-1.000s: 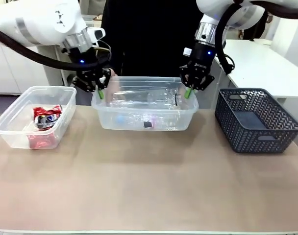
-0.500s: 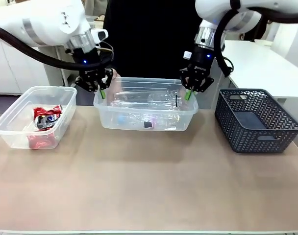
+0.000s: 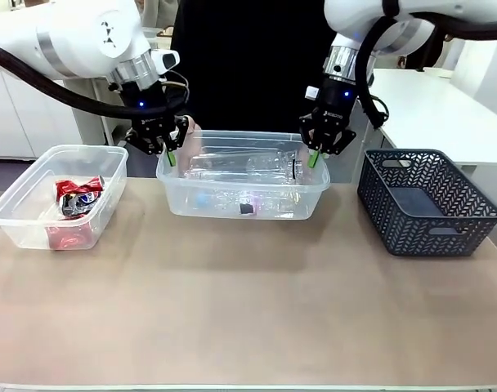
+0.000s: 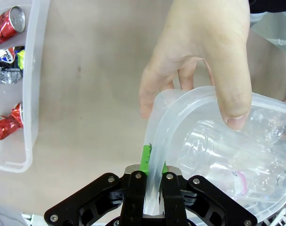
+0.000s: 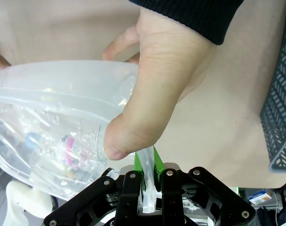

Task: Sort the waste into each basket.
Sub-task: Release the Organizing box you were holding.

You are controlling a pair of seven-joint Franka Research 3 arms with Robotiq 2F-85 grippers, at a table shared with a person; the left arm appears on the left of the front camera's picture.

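The bottle tub [image 3: 242, 184] holds still; left gripper [image 4: 151, 165] and right gripper [image 5: 146, 175] clamp opposite end rims (person's hands [image 4: 204, 61] beside both).

Robotics lab: two white robot arms [image 3: 60, 41] over a plain beige table [image 3: 248, 310]; white counters [image 3: 445, 106] behind the table.

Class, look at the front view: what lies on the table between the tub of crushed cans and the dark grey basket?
The clear tub of bottles, its rim gripped at each end by the left gripper and right gripper.
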